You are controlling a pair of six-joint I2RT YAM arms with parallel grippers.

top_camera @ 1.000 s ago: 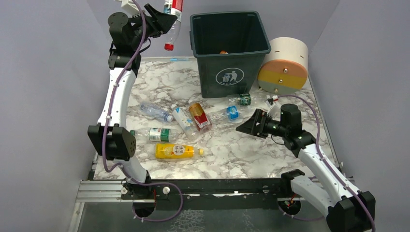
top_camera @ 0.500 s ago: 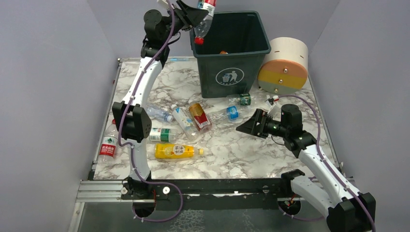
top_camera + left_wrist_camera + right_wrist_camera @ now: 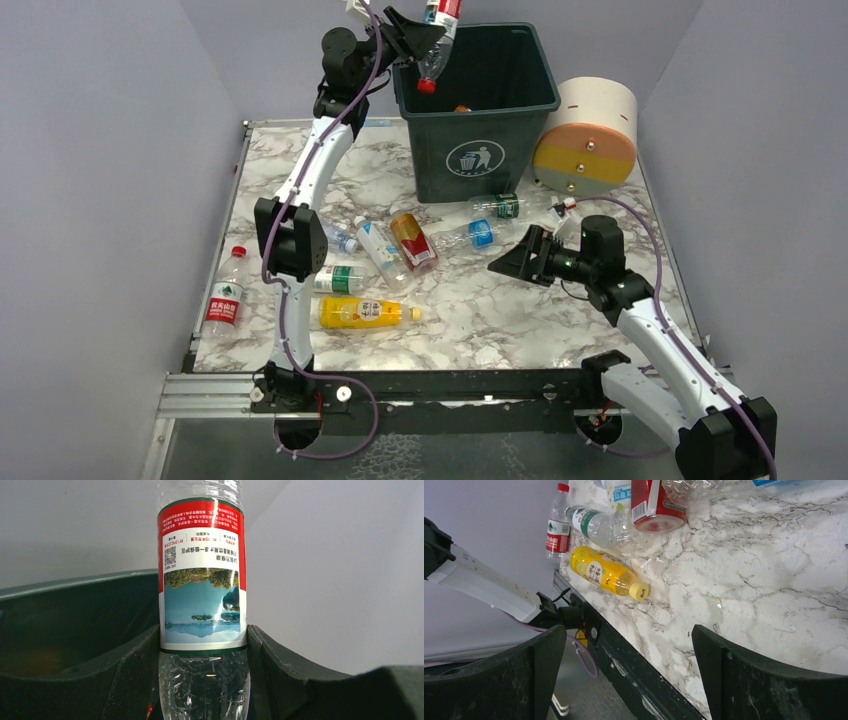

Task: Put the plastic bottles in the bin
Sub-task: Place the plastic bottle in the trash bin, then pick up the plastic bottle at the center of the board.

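Observation:
My left gripper point(image 3: 428, 38) is opening around a clear plastic bottle with a red label point(image 3: 438, 45). The bottle hangs cap down over the left rim of the dark green bin point(image 3: 478, 150). In the left wrist view the bottle point(image 3: 202, 580) stands between both pads, with the bin's rim point(image 3: 75, 582) behind it. Several more bottles lie on the marble table: a yellow-orange one point(image 3: 362, 313), a red-and-gold one point(image 3: 413, 240), a blue-labelled one point(image 3: 475, 234) and a red-labelled one point(image 3: 226, 298). My right gripper point(image 3: 510, 262) hovers open and empty to the right of them.
A cream-and-orange cylinder point(image 3: 590, 135) lies right of the bin. Something orange point(image 3: 461, 107) shows inside the bin. A green-labelled bottle point(image 3: 505, 206) lies at the bin's foot. Grey walls close in on the table's left, back and right sides.
The left arm has swung right with the bottle, from left of the bin to over its left rim. That uncovered the red-labelled bottle at the table's left edge. The right arm is still.

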